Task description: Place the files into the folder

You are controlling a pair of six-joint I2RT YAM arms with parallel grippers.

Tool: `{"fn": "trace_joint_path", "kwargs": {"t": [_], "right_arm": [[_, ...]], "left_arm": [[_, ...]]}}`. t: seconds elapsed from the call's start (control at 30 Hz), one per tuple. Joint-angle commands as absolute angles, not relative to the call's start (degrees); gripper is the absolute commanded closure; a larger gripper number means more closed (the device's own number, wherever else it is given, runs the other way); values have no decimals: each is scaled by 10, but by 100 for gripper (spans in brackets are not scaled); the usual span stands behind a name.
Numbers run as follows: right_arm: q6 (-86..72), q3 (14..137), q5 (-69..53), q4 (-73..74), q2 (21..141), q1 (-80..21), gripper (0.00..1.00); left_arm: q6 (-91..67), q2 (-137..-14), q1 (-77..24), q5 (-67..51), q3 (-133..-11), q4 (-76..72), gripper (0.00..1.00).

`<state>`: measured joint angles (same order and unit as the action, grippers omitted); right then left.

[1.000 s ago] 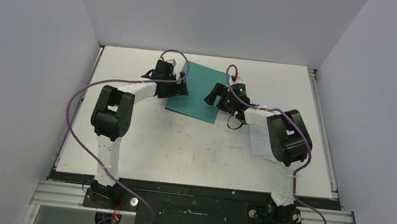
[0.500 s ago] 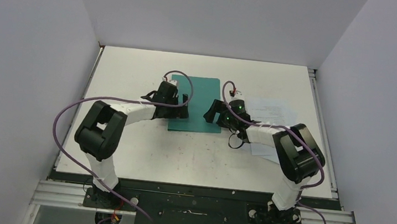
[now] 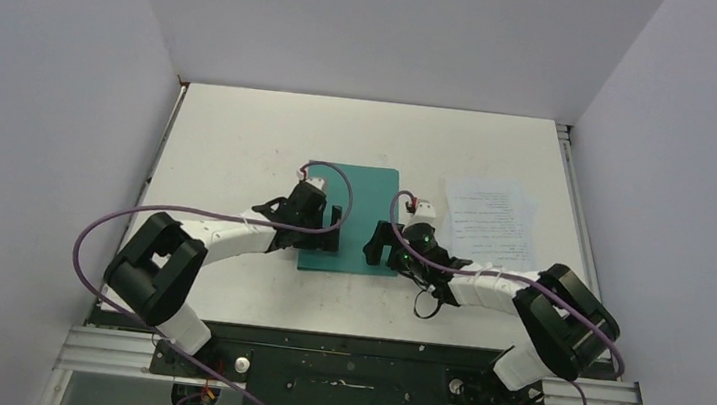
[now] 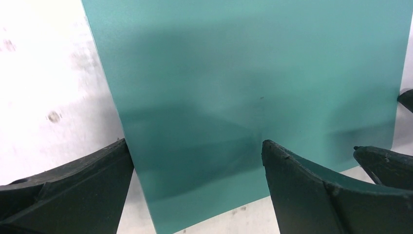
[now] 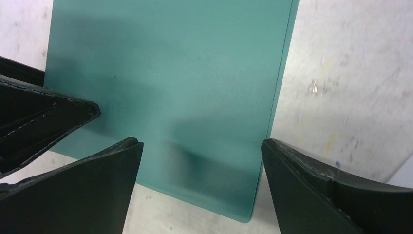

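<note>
- The white table (image 3: 241,130) takes up the middle of my top view. Its surface is scuffed and speckled, and grey walls close it in on three sides.
- Both arms reach in low from the near edge and bend toward each other. The left arm (image 3: 220,233) comes in from the left and the right arm (image 3: 496,287) from the right.
- The folder (image 3: 364,203) lies flat on the table near the middle, between the two wrists. It shows as one teal rectangle with its long sides running away from me.
- The files (image 3: 488,221) sit on the table to the right of the folder, apart from it. They are a small, slightly fanned stack of white sheets, and the top one carries fine print.
- The left gripper (image 3: 335,228) is spread wide with nothing between its fingers. On its wrist camera the left gripper (image 4: 195,146) straddles the left edge of the folder (image 4: 243,73) by the near corner, one finger over bare table and the other over teal.
- The right gripper (image 3: 375,245) is also released and empty. Its camera shows the right gripper (image 5: 199,144) straddling the right edge of the folder (image 5: 170,73) in the same way.
- I cannot tell whether any fingertip is touching the card.
- Each wrist camera catches the tip of the other gripper, so the two are close together.
</note>
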<state>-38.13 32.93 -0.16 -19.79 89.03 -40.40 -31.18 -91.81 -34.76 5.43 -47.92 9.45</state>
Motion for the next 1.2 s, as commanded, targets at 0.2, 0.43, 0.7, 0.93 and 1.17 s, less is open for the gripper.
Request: {"fn": "trace_joint_path", "kwargs": {"t": [0.2, 0.43, 0.7, 0.93, 1.17], "right_arm": [[-491, 221, -2, -71, 780, -513, 3], [-508, 198, 37, -19, 698, -526, 3], [-468, 254, 87, 90, 630, -526, 2], [-422, 312, 105, 137, 623, -511, 1], [-400, 339, 64, 130, 628, -481, 1]], "left_arm": [[-390, -804, -448, 18, -408, 88, 0], [-411, -739, -477, 45, -377, 118, 0], [-416, -677, -471, 116, -404, 210, 3], [-434, -670, -412, 81, -382, 194, 2], [-448, -652, -332, -16, -311, 122, 9]]}}
